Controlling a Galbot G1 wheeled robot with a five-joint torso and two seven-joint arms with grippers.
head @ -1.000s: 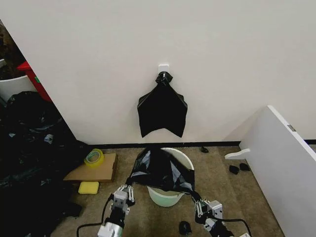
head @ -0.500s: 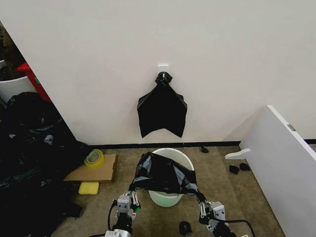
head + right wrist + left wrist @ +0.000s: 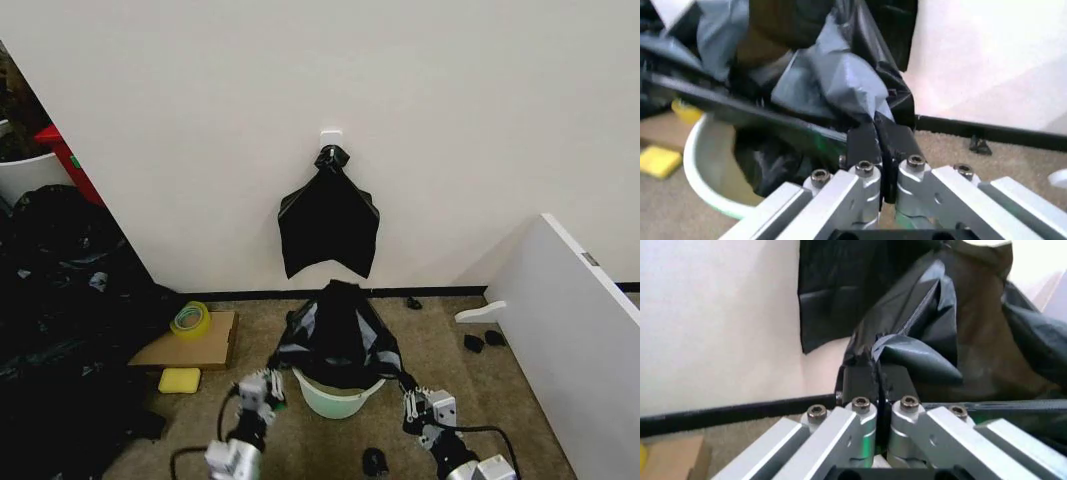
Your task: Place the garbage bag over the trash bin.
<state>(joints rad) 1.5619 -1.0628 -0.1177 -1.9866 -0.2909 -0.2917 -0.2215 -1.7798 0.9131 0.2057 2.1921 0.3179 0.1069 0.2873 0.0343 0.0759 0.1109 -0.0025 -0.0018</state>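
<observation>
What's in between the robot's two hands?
In the head view, the black garbage bag stretches between the left hand and right hand, over the trash bin.

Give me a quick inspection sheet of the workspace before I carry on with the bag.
Surface: brown carpet floor below a white wall.
Job's things: garbage bag stretched above the trash bin, not over its rim yet.
Clutter: tape roll on cardboard, yellow sponge, black bag heap.
Grippers: left gripper and right gripper each pinch a bag edge.
Cables: black cable by the left arm.
Surroundings: another black bag on a wall hook; white panel at right.
</observation>
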